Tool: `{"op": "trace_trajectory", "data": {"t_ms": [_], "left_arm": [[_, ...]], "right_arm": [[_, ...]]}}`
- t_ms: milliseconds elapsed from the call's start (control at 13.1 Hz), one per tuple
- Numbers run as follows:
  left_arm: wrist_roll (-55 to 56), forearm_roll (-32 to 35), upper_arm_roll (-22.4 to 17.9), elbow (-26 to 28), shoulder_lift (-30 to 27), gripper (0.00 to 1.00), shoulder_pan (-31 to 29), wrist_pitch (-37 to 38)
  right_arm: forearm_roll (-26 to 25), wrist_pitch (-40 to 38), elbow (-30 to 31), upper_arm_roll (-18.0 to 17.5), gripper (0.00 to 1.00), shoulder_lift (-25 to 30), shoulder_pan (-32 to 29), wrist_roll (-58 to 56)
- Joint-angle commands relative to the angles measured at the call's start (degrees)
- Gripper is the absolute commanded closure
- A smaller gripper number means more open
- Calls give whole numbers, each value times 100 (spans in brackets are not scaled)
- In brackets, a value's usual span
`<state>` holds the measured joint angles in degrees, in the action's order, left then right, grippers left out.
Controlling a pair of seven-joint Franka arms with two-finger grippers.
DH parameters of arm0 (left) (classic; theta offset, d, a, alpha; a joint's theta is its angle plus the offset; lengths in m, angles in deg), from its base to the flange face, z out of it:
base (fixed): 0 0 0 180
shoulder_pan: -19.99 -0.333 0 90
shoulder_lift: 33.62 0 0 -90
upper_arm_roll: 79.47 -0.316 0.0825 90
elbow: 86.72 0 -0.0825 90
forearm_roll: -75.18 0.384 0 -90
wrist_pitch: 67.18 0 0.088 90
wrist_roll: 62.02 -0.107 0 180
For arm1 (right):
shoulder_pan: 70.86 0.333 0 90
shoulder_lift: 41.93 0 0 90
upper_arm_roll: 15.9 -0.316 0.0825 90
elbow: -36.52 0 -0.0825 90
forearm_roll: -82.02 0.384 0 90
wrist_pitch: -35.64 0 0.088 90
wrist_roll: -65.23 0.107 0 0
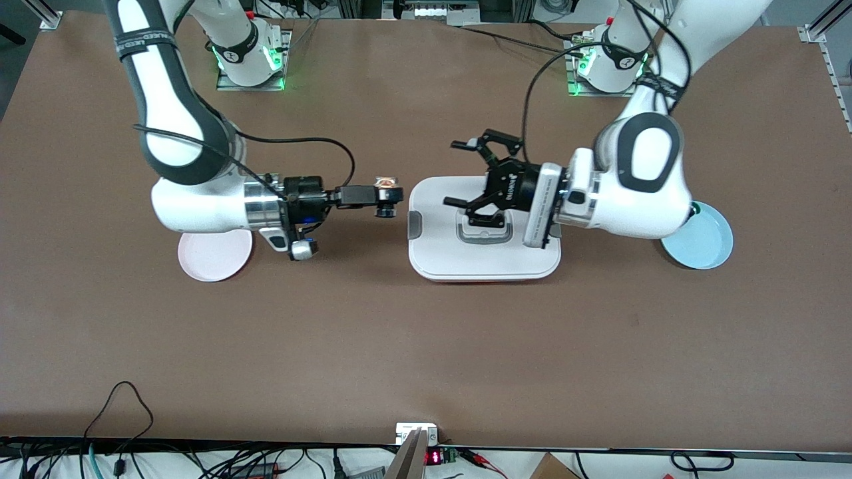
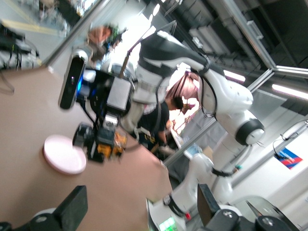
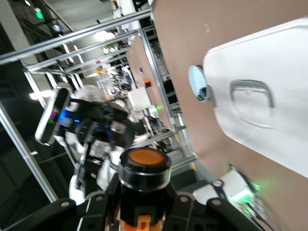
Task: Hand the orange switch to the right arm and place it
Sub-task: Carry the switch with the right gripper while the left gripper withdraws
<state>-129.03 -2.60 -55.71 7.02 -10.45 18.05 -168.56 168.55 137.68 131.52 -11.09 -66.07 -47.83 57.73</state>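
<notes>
The orange switch [image 1: 387, 193], a small black block with an orange round button, is held in my right gripper [image 1: 391, 195], which is shut on it above the bare table beside the white lidded box [image 1: 432, 256]. In the right wrist view the orange switch [image 3: 144, 169] stands between the shut fingers [image 3: 98, 204], button end facing the wrist camera. My left gripper [image 1: 455, 173] hangs open over the white box, a short gap from the switch, with nothing between its fingers. From the left wrist view the switch [image 2: 107, 147] shows in the right gripper, clear of my open left gripper [image 2: 139, 207].
A pink plate [image 1: 214, 258] lies under the right arm's wrist at that arm's end of the table. A light blue plate [image 1: 707, 243] lies partly under the left arm. The white box has a recessed handle [image 1: 484, 233] in its lid.
</notes>
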Motion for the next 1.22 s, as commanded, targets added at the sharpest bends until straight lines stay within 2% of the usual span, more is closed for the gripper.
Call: {"op": "trace_trajectory", "data": {"t_ms": [0, 229, 381, 610, 839, 991, 1143], "left_arm": [[1012, 779, -3, -407, -76, 0, -245, 565], [2250, 1963, -39, -1056, -76, 0, -526, 1320], [2954, 2843, -21, -1461, -76, 0, -614, 1751], [3973, 3626, -47, -1805, -76, 0, -659, 2339], [4827, 4890, -39, -2270, -76, 0, -773, 2964], [5310, 6294, 5, -2430, -250, 0, -782, 3045], [6169, 7360, 58, -2430, -383, 0, -712, 3028]], "right_arm": [[-565, -473, -306, -33, 100, -118, -290, 136], [-1723, -1053, -586, -33, 100, -232, -746, 83], [-2750, -1474, -1103, -33, 100, -442, -1019, 4], [-4332, -1723, -1483, -33, 100, -742, -1406, -933], [-5827, -1391, -1484, -24, 100, -882, -1591, -1718], [-6688, -865, -1423, -24, 100, -926, -1609, -1912], [-7192, -328, -1160, -33, 100, -944, -1627, -2008]]}}
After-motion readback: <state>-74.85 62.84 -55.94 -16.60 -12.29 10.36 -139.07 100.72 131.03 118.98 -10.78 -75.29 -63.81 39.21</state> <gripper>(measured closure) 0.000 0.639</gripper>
